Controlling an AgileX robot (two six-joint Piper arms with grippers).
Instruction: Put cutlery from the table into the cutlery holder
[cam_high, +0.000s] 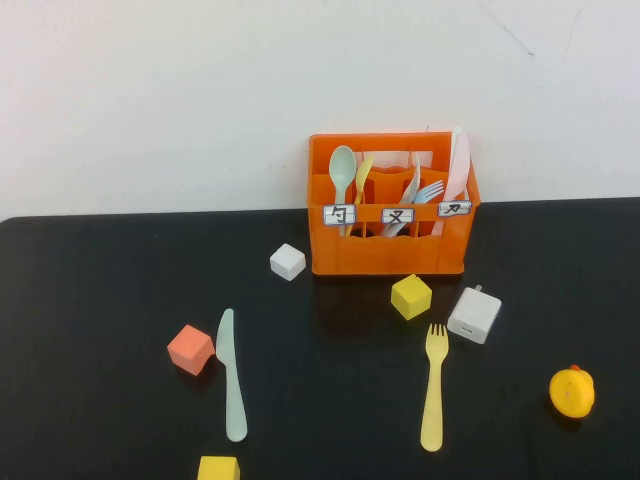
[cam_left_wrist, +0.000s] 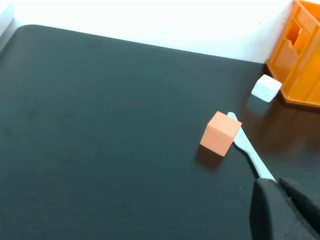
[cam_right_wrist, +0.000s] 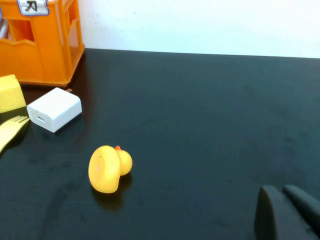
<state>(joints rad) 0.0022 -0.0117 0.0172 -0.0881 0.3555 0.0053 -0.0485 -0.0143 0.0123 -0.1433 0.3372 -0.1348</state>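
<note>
The orange cutlery holder (cam_high: 392, 220) stands at the back of the black desk (cam_high: 90, 300), near the white wall, with a pale green spoon (cam_high: 343, 170), a white fork (cam_high: 428, 192) and other pieces upright in its compartments. On the desk in front of it, the mint-green knife (cam_high: 231, 375) lies flat to the left, just beside a salmon cube (cam_high: 191, 349). The yellow fork (cam_high: 433, 388) lies flat to the right, its tines pointing toward the holder, near a yellow cube (cam_high: 411, 296) and a white charger (cam_high: 475, 315). A white cube (cam_high: 288, 261) sits by the holder's left corner, a yellow rubber duck (cam_high: 572, 391) sits far right, and another yellow cube (cam_high: 218, 469) is at the near edge. The left tool (cam_left_wrist: 287, 212) appears only at the edge of its wrist view, above the knife's handle end; the right tool (cam_right_wrist: 287, 212) hangs over bare desk, well apart from the duck. Both tools are shut, holding nothing.
</note>
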